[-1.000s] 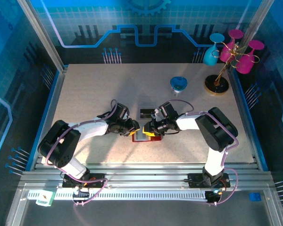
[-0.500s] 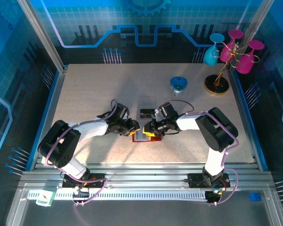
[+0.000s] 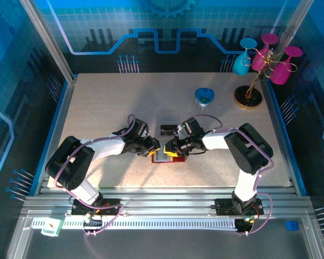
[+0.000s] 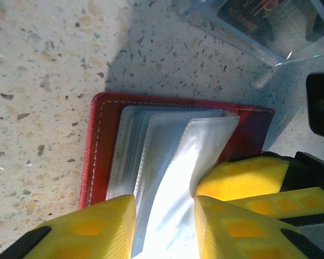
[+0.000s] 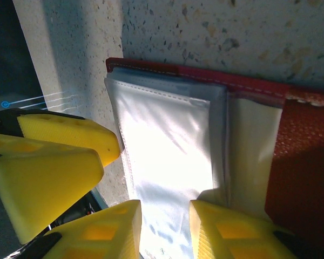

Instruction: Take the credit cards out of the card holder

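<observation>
At table centre, the left gripper [image 4: 164, 229] and right gripper [image 5: 164, 229] are each part open at the clear inner pockets [image 4: 178, 162] of the open card holder [image 4: 97, 140].

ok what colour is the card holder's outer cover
Red, with pale stitching along its edge; the card holder shows best in the left wrist view.

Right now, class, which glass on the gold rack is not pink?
The light blue glass, at the left of the gold rack in the top view; the upper glass and the right-hand glass are both magenta.
</observation>
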Robot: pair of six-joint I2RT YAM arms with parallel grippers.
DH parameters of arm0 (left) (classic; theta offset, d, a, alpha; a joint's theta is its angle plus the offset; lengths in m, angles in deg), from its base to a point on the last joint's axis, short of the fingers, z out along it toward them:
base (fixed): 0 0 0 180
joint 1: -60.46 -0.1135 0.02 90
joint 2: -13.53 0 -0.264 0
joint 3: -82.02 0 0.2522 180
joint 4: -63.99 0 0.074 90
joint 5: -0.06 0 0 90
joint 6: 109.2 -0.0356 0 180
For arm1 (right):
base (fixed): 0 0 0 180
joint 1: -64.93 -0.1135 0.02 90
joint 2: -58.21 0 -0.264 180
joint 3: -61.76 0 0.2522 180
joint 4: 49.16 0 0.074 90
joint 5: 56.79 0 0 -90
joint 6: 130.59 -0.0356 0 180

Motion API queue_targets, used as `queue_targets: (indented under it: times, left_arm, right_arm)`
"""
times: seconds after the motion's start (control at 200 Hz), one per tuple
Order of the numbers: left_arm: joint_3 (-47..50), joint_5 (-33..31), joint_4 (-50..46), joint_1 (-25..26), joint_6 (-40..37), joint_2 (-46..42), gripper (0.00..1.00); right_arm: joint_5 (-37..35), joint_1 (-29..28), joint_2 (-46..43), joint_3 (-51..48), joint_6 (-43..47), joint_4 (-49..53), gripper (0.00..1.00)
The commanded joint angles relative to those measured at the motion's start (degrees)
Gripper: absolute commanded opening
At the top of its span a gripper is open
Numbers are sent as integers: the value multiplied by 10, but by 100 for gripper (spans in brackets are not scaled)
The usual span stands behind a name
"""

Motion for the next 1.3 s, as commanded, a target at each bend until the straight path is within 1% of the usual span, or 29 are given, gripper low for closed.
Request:
queue_targets:
  times: [0.0,0.095,0.17,0.31,0.465,0.735,0.79,0.94,1.16,1.296]
  left_arm:
    - [-11,-8,0,6,-1,-13,34]
    - [-9,-18,0,6,-2,-33,34]
    - [-6,-10,15,6,2,-37,35]
    - [-14,7,18,9,3,-12,35]
    - [-16,9,11,12,10,15,35]
    - [-15,16,12,13,12,29,35]
    - [-13,24,24,12,16,30,34]
    - [-10,35,40,13,24,37,27]
    - [-11,38,43,13,25,40,25]
    - [-10,36,46,13,27,44,25]
  right_arm:
    - [-12,6,-5,-15,-1,34,30]
    - [-12,6,-5,-16,0,34,30]
    - [-12,6,-5,-16,0,33,30]
    - [-11,6,-4,-14,-1,33,30]
    - [-12,7,-6,-14,-2,35,30]
    - [-10,6,-8,-14,-2,34,30]
    - [-7,6,-9,-15,-3,30,30]
    - [-1,6,-11,-18,-9,17,30]
    - [4,6,-27,-22,-15,-2,30]
    - [-1,6,-60,-25,-17,5,30]
